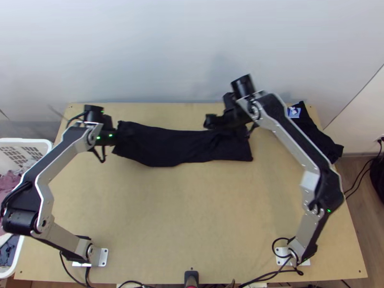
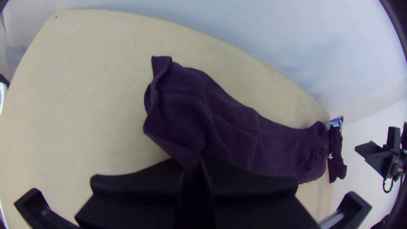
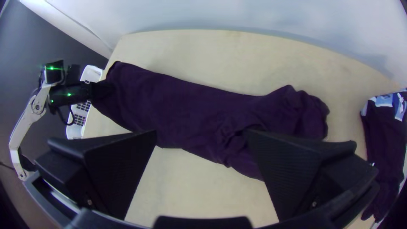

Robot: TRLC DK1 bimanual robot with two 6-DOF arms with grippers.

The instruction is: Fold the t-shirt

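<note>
Top view: dark tee (image 1: 168,146) in long narrow wrinkled strip, approx. 10 to 1 o'clock on tbl (image 1: 189,206). L grpr (image 1: 116,134) at strip's 9 o'clock end; R grpr (image 1: 228,127) over its 3 o'clock part. 2nd dark garment (image 1: 314,134) at tbl's 2 o'clock; white basket (image 1: 36,142) w/ clothes, 9 o'clock.

L wrist view: L grpr (image 2: 194,165) pressed tog., tee's end pinched btwn.

R wrist view: R grpr (image 3: 202,132) spread wide over tee, cloth bunched nr fingers (image 3: 288,161).
</note>
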